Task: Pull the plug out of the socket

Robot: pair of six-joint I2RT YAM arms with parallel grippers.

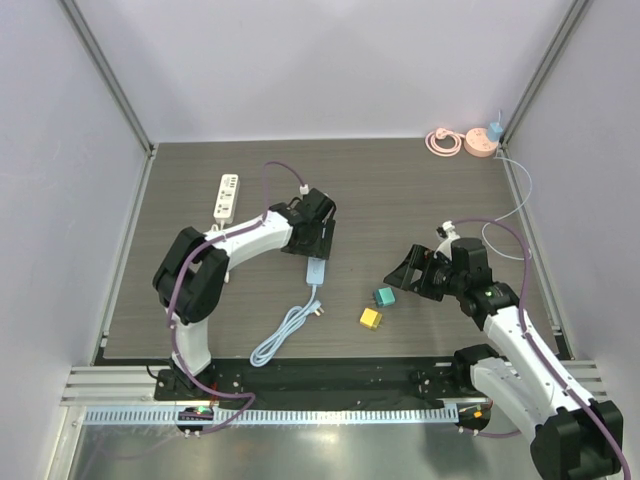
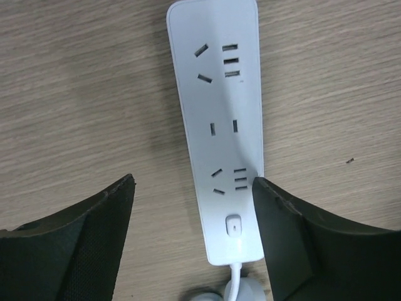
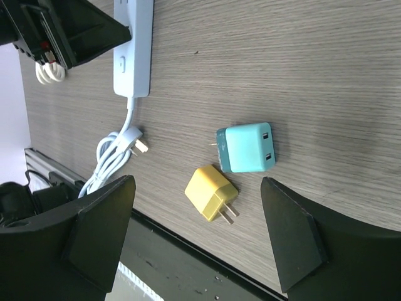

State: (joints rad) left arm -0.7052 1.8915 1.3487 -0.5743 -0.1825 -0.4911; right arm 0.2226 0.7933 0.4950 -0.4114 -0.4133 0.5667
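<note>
Dark wood-grain boards make up the table point(image 1: 450, 200), and pale walls close it in on three sides. We see the left gripper point(image 1: 318, 240) hanging over a pale power strip point(image 2: 219, 125) near the middle of the table, its jaws spread wide and holding nothing. In the left wrist view the strip lies flat with its slots facing up and its button at the cord end. One finger point(image 2: 282, 226) stands right at the strip's long edge by that end, though we cannot tell whether it touches. The other finger is well clear on the far side, over bare wood.

From the strip's near end a white cord point(image 1: 282, 338) runs toward the arm bases and lies in a loose bundle. The cord's own pronged end point(image 3: 139, 143) rests on the wood just beside it.

Two small plugs lie loose on the table, apart from the strip, between the two arms. We see the teal plug point(image 3: 247, 147) on its side with two ports facing the right of the right wrist view. The yellow plug point(image 3: 210, 191) lies just beside it, its prongs pointing away from the teal one.

Over these two hangs the right gripper point(image 1: 408, 268), also wide open and empty.

Farther back on the left lies a second strip point(image 1: 228, 197), white. At the far right corner sits a pink coiled cable point(image 1: 444, 142).
</note>
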